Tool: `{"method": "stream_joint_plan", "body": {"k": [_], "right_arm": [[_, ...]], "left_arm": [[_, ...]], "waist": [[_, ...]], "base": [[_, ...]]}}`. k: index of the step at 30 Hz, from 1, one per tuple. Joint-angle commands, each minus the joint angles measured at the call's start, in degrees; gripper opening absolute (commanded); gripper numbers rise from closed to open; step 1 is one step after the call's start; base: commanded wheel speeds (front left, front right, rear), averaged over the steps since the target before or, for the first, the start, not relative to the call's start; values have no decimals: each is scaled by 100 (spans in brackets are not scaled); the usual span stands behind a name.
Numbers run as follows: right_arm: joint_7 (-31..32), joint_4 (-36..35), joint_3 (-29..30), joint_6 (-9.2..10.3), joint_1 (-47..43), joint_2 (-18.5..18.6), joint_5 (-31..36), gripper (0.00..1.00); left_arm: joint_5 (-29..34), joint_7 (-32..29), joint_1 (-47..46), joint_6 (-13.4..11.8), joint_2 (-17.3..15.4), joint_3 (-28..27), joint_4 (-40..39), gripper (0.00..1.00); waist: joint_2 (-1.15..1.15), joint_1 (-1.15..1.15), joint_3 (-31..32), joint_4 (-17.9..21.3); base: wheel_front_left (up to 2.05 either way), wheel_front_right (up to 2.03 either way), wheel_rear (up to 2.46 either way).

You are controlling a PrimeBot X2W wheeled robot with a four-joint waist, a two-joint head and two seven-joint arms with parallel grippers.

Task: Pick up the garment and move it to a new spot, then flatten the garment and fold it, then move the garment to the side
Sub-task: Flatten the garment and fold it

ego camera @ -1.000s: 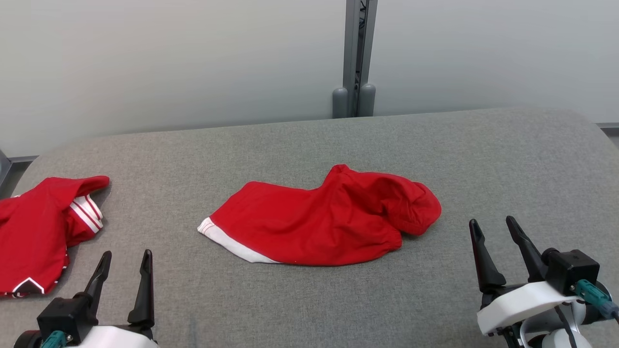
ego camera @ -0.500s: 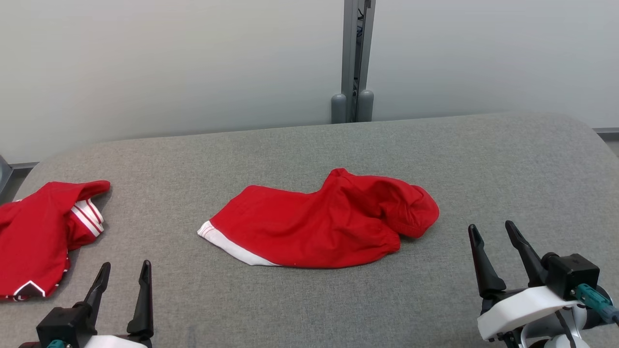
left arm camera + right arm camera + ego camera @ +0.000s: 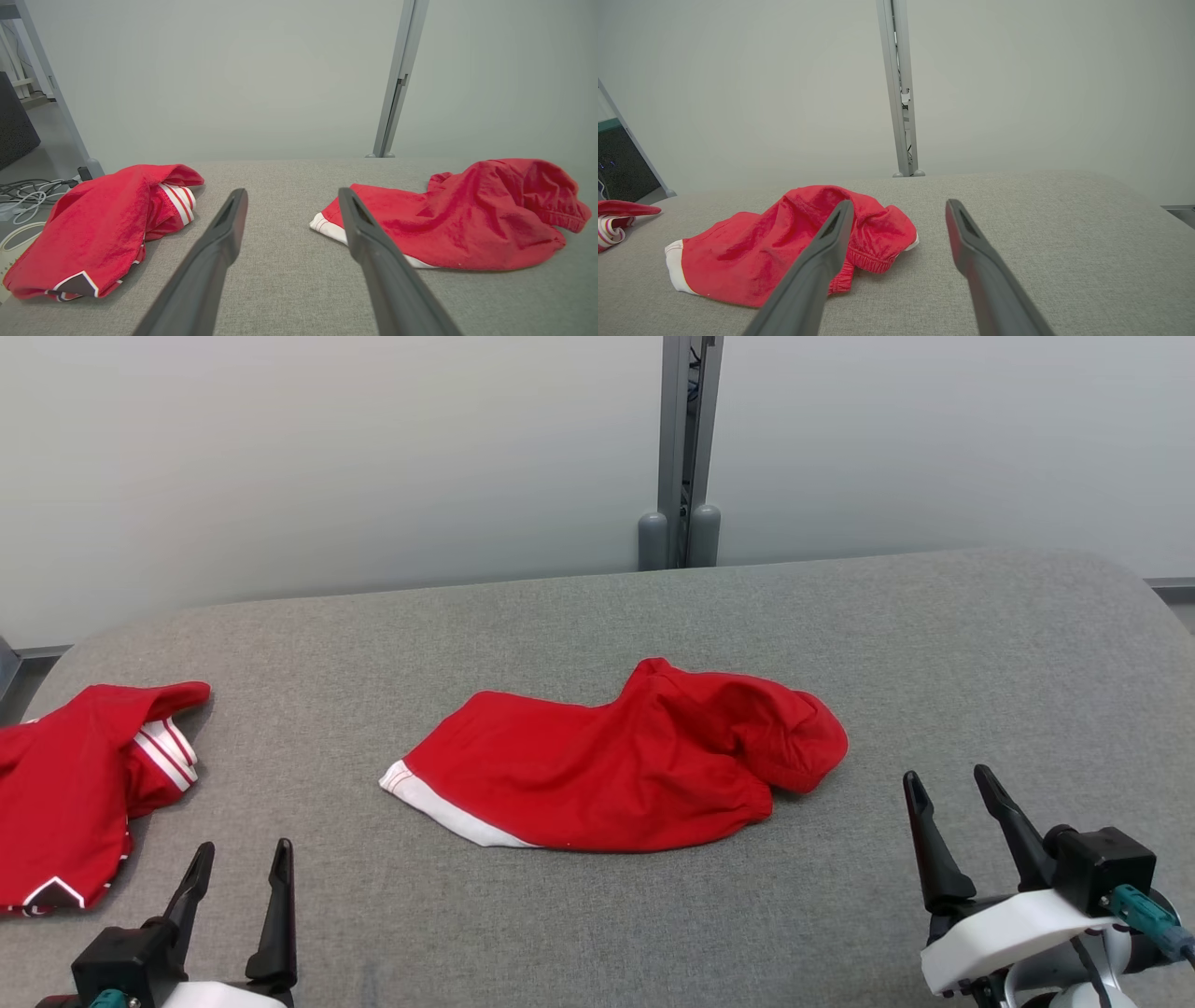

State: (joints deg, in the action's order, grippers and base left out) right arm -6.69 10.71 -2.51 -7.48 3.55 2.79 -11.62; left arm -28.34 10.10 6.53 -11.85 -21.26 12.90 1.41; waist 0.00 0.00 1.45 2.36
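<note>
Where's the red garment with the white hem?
Head view: the red garment lies centred on the grey surface, ahead of and between the left gripper and right gripper; a striped red garment to its left.

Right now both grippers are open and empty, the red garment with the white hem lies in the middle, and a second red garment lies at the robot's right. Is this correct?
Not quite: the second red garment lies at the robot's left, as the head view shows. The rest holds: the left gripper and right gripper are open and empty, and the hemmed garment lies in the middle.
</note>
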Motion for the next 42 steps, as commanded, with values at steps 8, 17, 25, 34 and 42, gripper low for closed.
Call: {"method": "stream_joint_plan", "body": {"k": [8,17,25,34,42], "right_arm": [[-37,48,-21,-2,83,26,7,100],[110,375,-254,-2,330,27,43,100],[-20,1323,-508,-2,754,54,30,100],[-292,2378,-614,-2,1468,133,-56,76],[-567,2461,-856,-1,1342,181,-232,0]], "left_arm": [[-4,-12,-171,-25,-60,25,-29,100],[90,26,-678,80,-5,165,-25,100],[101,225,-1267,296,154,282,269,100],[123,402,-1698,475,301,309,627,100],[172,473,-1683,488,324,253,801,100]], "waist": [[0,0,-90,-56],[0,0,-623,-432],[0,0,-1143,-867],[0,0,-1494,-1097],[0,0,-1392,-935]], "base": [[0,0,0],[0,0,0],[0,0,0],[0,0,0],[0,0,0]]}}
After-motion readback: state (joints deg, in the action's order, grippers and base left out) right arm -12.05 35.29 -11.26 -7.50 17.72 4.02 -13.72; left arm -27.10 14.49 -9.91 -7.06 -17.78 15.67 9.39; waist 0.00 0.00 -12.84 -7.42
